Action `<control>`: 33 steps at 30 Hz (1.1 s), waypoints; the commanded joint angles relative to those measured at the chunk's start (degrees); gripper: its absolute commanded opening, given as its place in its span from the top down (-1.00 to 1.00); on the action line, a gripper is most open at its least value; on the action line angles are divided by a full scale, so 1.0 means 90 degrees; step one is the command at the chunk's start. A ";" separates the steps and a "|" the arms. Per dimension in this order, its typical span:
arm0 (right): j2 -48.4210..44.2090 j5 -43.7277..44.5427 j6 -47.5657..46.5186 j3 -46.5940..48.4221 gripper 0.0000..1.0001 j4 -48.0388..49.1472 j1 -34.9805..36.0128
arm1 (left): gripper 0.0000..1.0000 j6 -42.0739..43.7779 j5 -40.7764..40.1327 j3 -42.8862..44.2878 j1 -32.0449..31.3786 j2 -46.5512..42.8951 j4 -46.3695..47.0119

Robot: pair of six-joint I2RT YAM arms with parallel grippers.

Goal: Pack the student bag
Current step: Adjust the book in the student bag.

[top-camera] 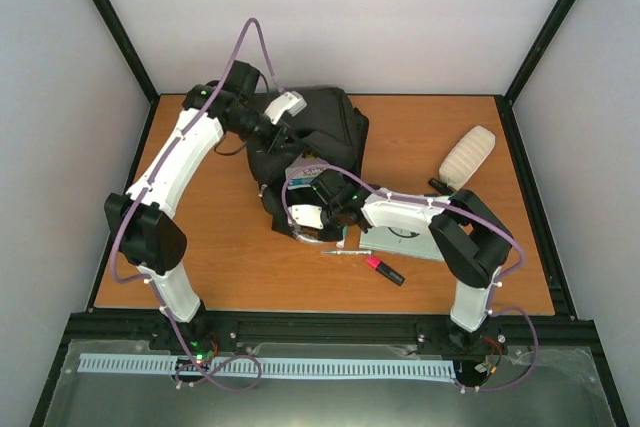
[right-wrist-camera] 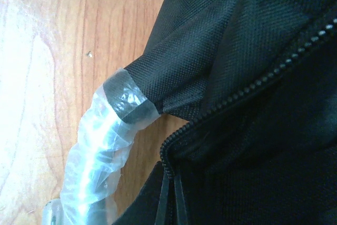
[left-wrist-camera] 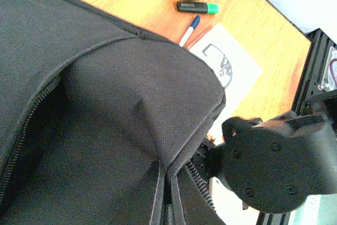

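The student bag (top-camera: 318, 132) is a large black backpack lying at the middle back of the table. My left gripper (top-camera: 281, 135) comes in at its far left side; in the left wrist view its fingertips (left-wrist-camera: 158, 198) are shut on a fold of the bag's fabric (left-wrist-camera: 131, 104) beside a zipper. My right gripper (top-camera: 302, 227) is at the bag's near edge, shut on the fabric by the zipper's end (right-wrist-camera: 169, 157). The bag's loop handle (right-wrist-camera: 100, 146), wrapped in clear plastic, curves off to the left of those fingers.
A pen (top-camera: 347, 252) and a pink highlighter (top-camera: 384, 270) lie near the front. A printed sheet (left-wrist-camera: 226, 67) lies under the right arm. A white ribbed pouch (top-camera: 467, 157) sits at the back right with a green highlighter (left-wrist-camera: 197, 7) beside it.
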 commanded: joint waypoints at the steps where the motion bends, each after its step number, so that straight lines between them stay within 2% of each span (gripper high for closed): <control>1: 0.0317 0.0118 -0.0175 0.0059 0.94 -0.0274 0.0030 | 0.98 0.0109 0.0874 0.0877 0.0046 -0.0353 0.0120; 8: 0.0553 0.0142 -0.0364 0.0136 0.94 -0.0374 0.0030 | 0.99 0.0201 0.0842 0.0959 0.0086 -0.0442 0.0051; 18: 0.0743 0.0085 -0.0534 0.0274 0.95 -0.0565 0.0027 | 0.98 0.0453 0.0571 0.1552 0.0241 -0.0429 -0.0093; 23: 0.0729 0.0168 -0.0526 0.0627 0.94 -0.0596 0.0030 | 0.99 0.1060 -0.0077 0.1381 0.0248 -0.0368 -0.0536; 27: 0.0626 -0.0001 -0.0401 0.1337 0.89 -0.0849 0.0030 | 0.98 0.1543 -0.0731 0.0782 0.0319 -0.0300 -0.0804; 30: 0.0509 -0.0348 -0.0428 0.1778 0.73 -0.1134 0.0029 | 0.98 0.1643 -0.0976 0.0109 0.0386 -0.0463 -0.0553; 33: 0.0324 -0.0749 -0.0513 0.2053 0.40 -0.1541 0.0030 | 0.99 0.1758 -0.1221 -0.0468 0.0410 -0.0638 -0.0331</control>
